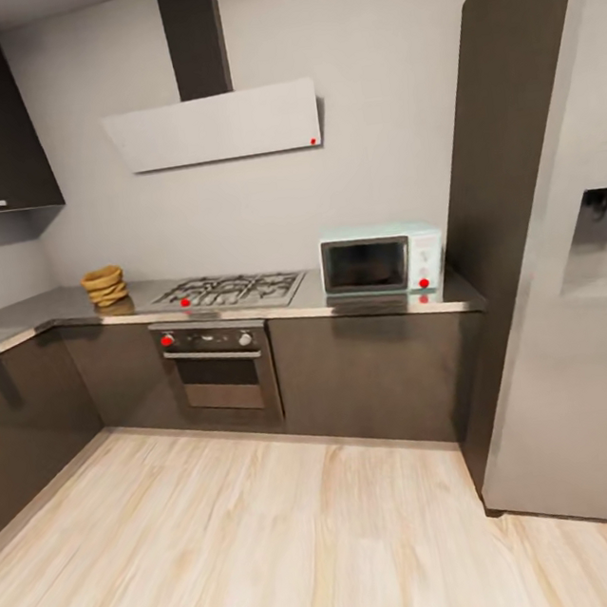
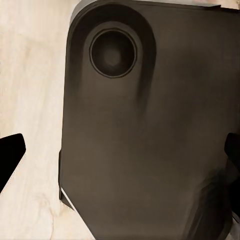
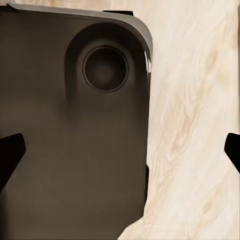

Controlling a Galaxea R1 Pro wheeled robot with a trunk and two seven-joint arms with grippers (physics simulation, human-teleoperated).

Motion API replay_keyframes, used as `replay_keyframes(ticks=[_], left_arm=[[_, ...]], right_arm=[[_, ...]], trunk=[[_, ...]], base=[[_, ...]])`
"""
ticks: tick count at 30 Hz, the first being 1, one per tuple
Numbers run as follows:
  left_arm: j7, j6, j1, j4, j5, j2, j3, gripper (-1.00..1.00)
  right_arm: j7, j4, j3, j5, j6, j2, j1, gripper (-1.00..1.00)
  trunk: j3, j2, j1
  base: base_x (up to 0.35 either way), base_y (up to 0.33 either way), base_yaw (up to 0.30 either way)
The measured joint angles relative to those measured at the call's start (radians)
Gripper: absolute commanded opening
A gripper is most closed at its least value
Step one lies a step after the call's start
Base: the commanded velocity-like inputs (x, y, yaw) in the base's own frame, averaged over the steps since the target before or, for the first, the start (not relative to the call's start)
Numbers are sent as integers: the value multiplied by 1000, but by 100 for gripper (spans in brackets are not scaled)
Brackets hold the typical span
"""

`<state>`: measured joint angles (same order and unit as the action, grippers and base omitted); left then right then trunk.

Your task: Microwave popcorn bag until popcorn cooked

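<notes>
Still well short of the worktop, the robot stands out on the wood floor facing the kitchen, so the step in hand reads as the approach drive. From the head view the popcorn bag sits on the countertop at about 10 o'clock, close to the back wall and left of the gas hob. The microwave stands on the same run of worktop at about 1 o'clock, right of the hob, with its dark door apparently closed.

To do this well, I would steer toward 10 o'clock first and stop square to the cabinet fronts, near enough that 1 arm can reach the bag without leaning over the corner.

In the wrist views the left gripper and right gripper each hang over the robot's dark base and the floor, fingertips spread to the frame edges with nothing between them, so both are released and empty.

No brand or writing can be read; the microwave panel is too small to tell, showing just a red dot.
</notes>
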<state>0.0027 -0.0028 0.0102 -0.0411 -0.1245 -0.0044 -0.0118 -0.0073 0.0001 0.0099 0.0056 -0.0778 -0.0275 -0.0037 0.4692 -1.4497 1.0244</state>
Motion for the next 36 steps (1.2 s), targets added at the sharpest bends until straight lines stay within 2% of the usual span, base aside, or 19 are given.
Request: replay_keyframes(ticks=[6,36], left_arm=[[0,0,0,0,0,0,0,100],[-1,0,0,0,0,0,0,100]], right_arm=[[0,0,0,0,-4,0,0,100],[0,1,0,0,-4,1,0,100]], trunk=[[0,0,1],[0,0,1]], base=[[137,0,-155],[1,0,-161]])
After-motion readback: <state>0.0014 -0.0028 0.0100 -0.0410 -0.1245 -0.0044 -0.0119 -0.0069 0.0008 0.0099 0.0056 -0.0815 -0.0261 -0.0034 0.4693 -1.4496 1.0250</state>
